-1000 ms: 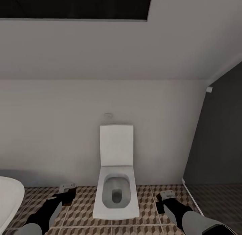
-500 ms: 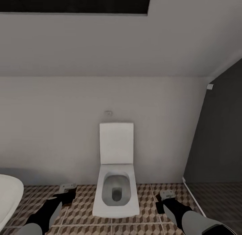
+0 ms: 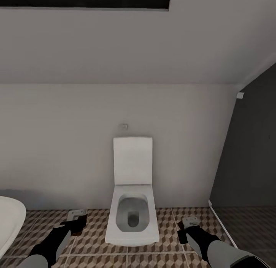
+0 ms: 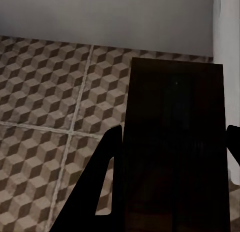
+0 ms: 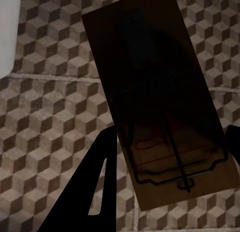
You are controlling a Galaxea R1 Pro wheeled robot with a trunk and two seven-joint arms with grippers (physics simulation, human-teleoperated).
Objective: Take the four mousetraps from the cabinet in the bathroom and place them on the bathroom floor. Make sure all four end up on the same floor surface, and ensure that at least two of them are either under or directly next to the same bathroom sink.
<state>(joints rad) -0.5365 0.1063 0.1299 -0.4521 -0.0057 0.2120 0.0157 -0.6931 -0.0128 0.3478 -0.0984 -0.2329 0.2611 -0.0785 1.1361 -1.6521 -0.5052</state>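
Each of my grippers holds one mousetrap above the bathroom floor (image 3: pixel 92 237). In the left wrist view a dark-brown mousetrap (image 4: pixel 175 142) shows its plain face, with my left gripper (image 4: pixel 174 142) shut on its edges. In the right wrist view the other mousetrap (image 5: pixel 155 102) shows its thin wire parts, clamped by my right gripper (image 5: pixel 170 137). From the head, the left gripper (image 3: pixel 76 222) hangs left of the toilet and the right gripper (image 3: pixel 188 229) right of it, both low over the cube-pattern tiles. The cabinet is out of view, and the sink's edge shows at the far left.
A white toilet (image 3: pixel 132 206) with its lid up stands against the pale wall straight ahead, between my arms. A white rounded fixture edge (image 3: pixel 7 222) sits at the far left. A dark grey wall (image 3: pixel 249 164) closes the right side.
The whole head picture has slid upward a little, so the camera has moved. Both grippers keep their mousetraps and sit in nearly the same spots.
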